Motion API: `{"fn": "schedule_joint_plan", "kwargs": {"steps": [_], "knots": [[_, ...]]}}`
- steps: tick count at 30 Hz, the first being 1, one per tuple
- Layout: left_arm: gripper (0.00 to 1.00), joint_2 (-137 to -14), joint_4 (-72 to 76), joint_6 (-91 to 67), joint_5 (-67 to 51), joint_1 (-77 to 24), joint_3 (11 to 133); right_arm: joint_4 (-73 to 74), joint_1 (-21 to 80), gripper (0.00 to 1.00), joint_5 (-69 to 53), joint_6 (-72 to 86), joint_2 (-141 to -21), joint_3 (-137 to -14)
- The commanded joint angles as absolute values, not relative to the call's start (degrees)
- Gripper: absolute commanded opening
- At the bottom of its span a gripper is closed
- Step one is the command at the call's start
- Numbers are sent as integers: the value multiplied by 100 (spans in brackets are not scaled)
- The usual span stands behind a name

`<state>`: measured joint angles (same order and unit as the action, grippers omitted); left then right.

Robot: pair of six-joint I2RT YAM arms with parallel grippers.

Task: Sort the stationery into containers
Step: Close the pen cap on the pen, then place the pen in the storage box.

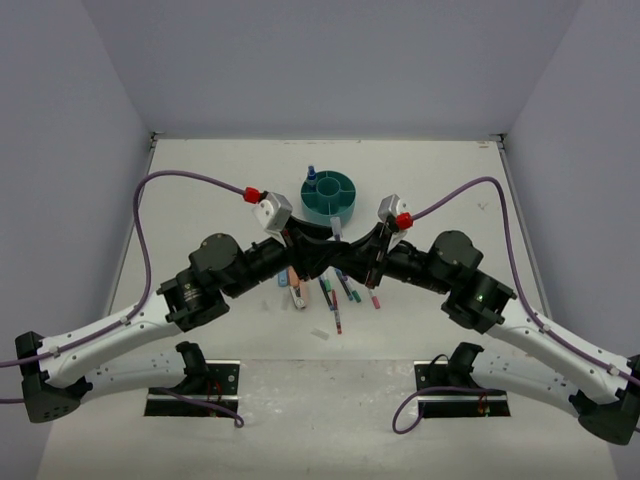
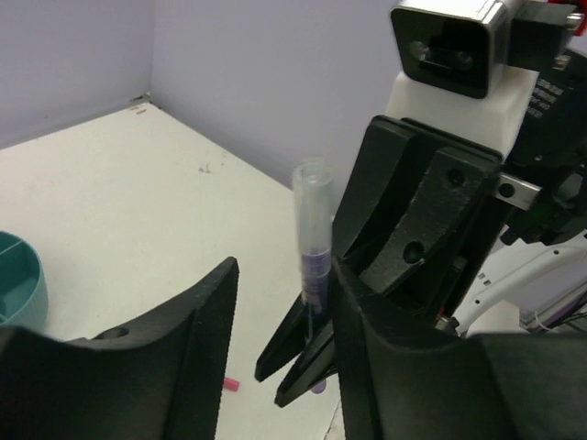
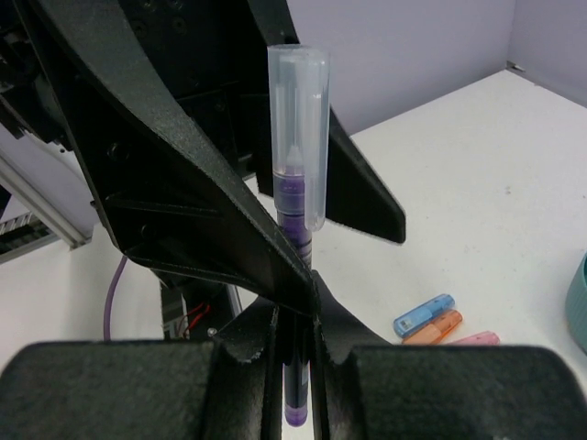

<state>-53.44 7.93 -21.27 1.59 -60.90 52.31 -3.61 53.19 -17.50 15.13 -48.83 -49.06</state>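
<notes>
Top external view: both grippers meet over the middle of the worktop (image 1: 200, 190), just short of the teal organiser (image 1: 329, 194) by the far edge. The worktop runs wide towards both side edges. The right gripper (image 3: 295, 307) clamps a clear-capped purple pen (image 3: 295, 206) upright. The left gripper (image 2: 284, 284) has its fingers apart either side of it. Loose pens (image 1: 335, 295) lie nearer the arms.

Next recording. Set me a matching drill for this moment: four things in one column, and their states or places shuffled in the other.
Things
1. left hand
2. right hand
3. purple pen
4. blue marker

States
A. lying flat on the table
B. shut on the purple pen
C. held upright
D. open

Pairs: 1-D, 2-B, 3-C, 4-A
</notes>
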Motion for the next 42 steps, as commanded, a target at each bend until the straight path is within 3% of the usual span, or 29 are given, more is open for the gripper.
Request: {"fn": "schedule_joint_plan", "kwargs": {"steps": [1, 6, 19, 32, 38, 42], "knots": [[57, -5303, 314, -1873, 242, -6073, 5402, -1031, 5369, 0, -1875, 1566, -4692, -4931], [65, -5197, 272, -1748, 135, -6073, 5559, -939, 5361, 0, -1716, 1502, -4732, -4925], [64, -5221, 97, -1406, 278, -6073, 6351, -776, 5361, 0, -1726, 1438, -4822, -4852], [49, -5484, 566, -1753, 622, -6073, 6369, -669, 5363, 0, -1838, 1230, -4862, -4792], [35, -5470, 653, -1819, 455, -6073, 6223, -656, 5370, 0, -1740, 1201, -4846, -4749], [34, -5458, 759, -1867, 345, -6073, 6070, -632, 5368, 0, -1770, 1189, -4864, -4782]]}}
